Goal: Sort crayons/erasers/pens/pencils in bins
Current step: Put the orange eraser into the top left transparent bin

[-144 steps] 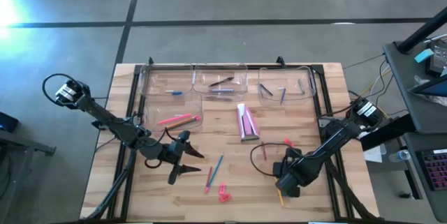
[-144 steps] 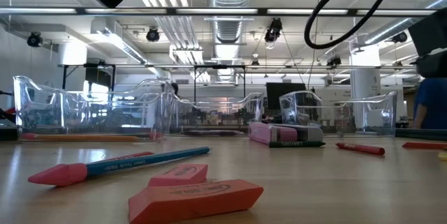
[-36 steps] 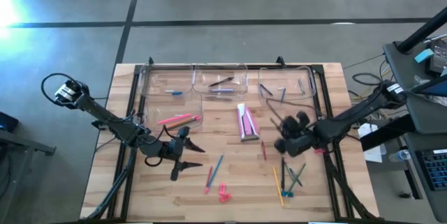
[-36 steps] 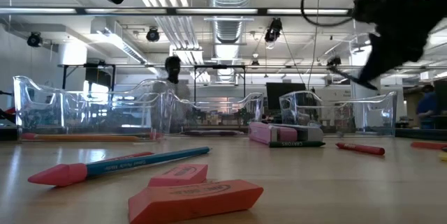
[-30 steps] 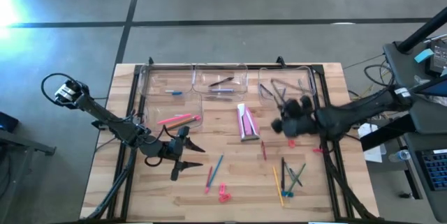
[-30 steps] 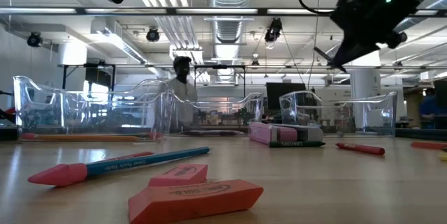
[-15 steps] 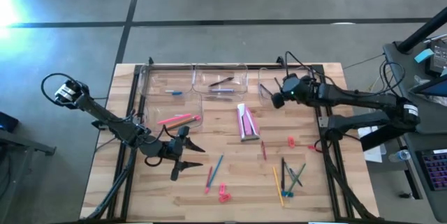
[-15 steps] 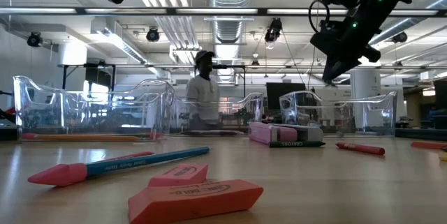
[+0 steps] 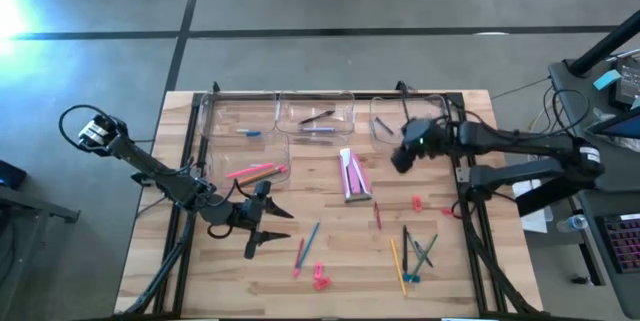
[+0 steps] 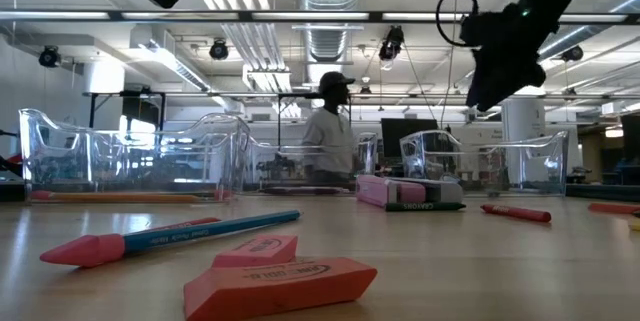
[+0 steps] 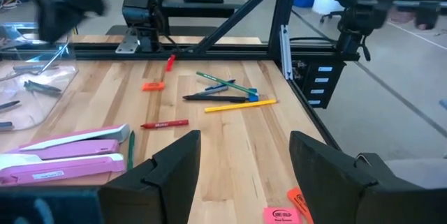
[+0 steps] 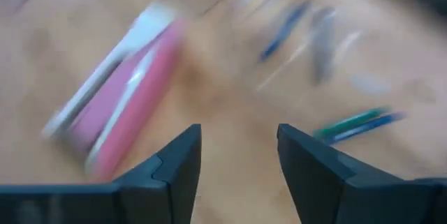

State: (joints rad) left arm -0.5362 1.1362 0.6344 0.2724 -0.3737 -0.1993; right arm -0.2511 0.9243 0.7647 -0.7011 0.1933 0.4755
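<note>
Right gripper (image 9: 398,158): spread, empty, beside the right-hand bin (image 9: 437,137); you swing it back only once clear of the rim.
Left gripper (image 9: 272,223): spread, empty, waiting.
Erasers (image 9: 320,280): nearest edge; you approach square, pinching the short sides.
Bins: far edge.

Table (image 9: 330,261): light wood planks, smooth matt finish, framed by black metal rails. Bins (image 9: 315,116): clear glossy plastic. Erasers (image 10: 280,283): matt pink-red rubber; gripper fingers (image 11: 174,165): dark matt plastic.
</note>
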